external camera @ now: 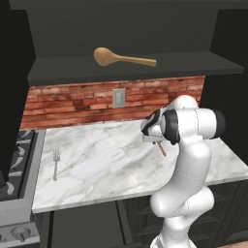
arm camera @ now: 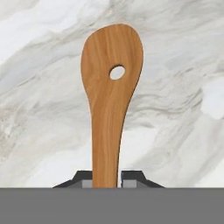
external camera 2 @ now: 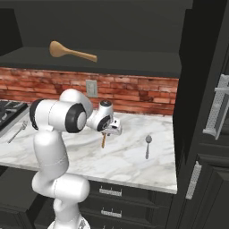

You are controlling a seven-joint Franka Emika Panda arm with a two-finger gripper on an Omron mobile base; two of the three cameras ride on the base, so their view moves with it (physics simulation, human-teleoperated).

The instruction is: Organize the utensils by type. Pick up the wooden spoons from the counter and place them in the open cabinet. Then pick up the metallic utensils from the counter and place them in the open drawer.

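Observation:
In the hand view my gripper (arm camera: pixel 105 179) is shut on the handle of the small orange-brown wooden spoon (arm camera: pixel 109 96), one dark fingertip pressed to each side. Its holed bowl points away over the marble counter (arm camera: pixel 183 131). The base views show the gripper (external camera: pixel 154 140) (external camera 2: pixel 108 130) low over the counter (external camera: pixel 106 160) with the spoon (external camera: pixel 162 149) (external camera 2: pixel 103 141) poking out beneath it. A larger tan wooden spoon (external camera: pixel 123 58) (external camera 2: pixel 71 52) lies on the open cabinet's shelf (external camera: pixel 193 65). The metal fork (external camera: pixel 55 162) (external camera 2: pixel 17 132) lies near the stove, and the metal spoon (external camera 2: pixel 147 145) lies right of the gripper.
A stove top (external camera: pixel 14 160) borders the counter on the left. A tall dark cabinet (external camera 2: pixel 205 112) with long handles stands on the right. A brick wall (external camera: pixel 72 104) with an outlet backs the counter. A dark grey drawer box (external camera: pixel 85 225) juts out below the counter's front edge.

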